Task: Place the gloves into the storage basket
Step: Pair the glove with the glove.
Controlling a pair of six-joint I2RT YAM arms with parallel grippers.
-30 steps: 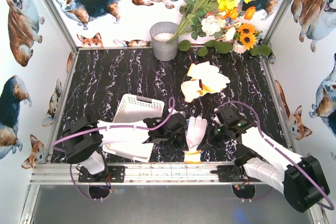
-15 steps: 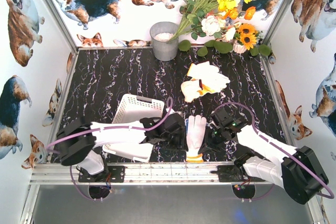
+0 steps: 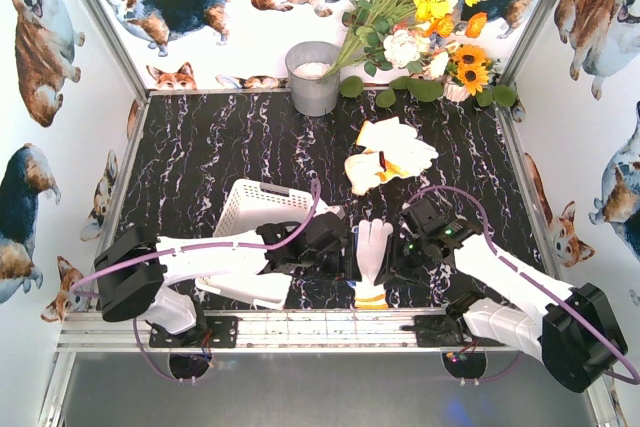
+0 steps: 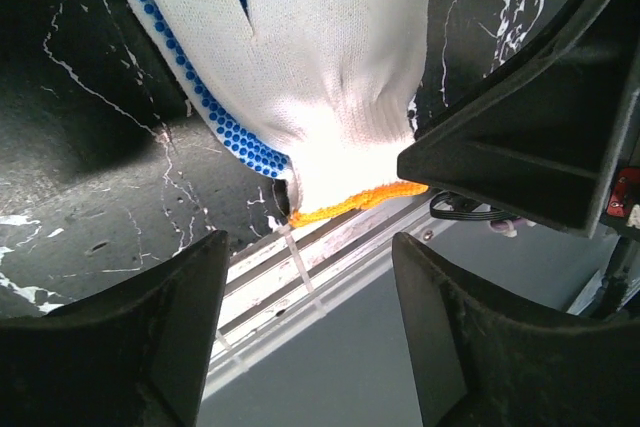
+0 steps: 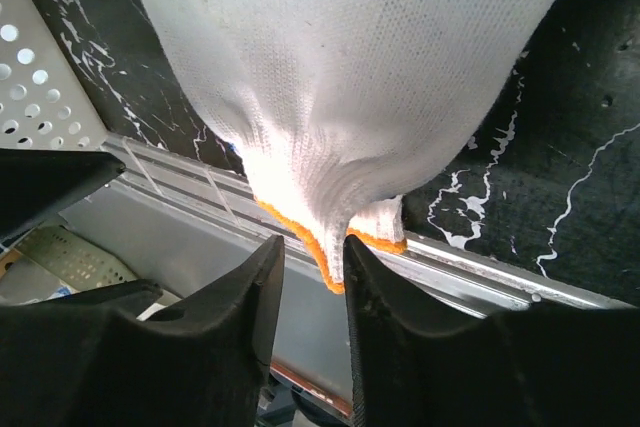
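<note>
One white glove (image 3: 374,252) with an orange cuff lies flat on the black marble floor at the near edge, between my two grippers. My right gripper (image 3: 386,273) is partly open at its bunched cuff; the right wrist view shows the cuff fold (image 5: 340,237) between the fingertips of that gripper (image 5: 314,247). My left gripper (image 3: 345,257) is open and empty beside the glove's left side. In the left wrist view the glove (image 4: 320,67) shows blue grip dots, just beyond the gripper (image 4: 308,247). The white storage basket (image 3: 262,202) sits left of the glove, partly under my left arm. More gloves (image 3: 390,157) lie piled further back.
A grey metal bucket (image 3: 313,77) stands at the back, with a bunch of flowers (image 3: 420,17) to its right. The metal frame rail (image 3: 300,327) runs along the near edge just in front of the cuff. The basket's perforated wall (image 5: 40,97) shows left of the glove.
Both grippers have stayed close to the glove on either side. The right gripper has reached the cuff and bunched it up. The glove has barely shifted.
</note>
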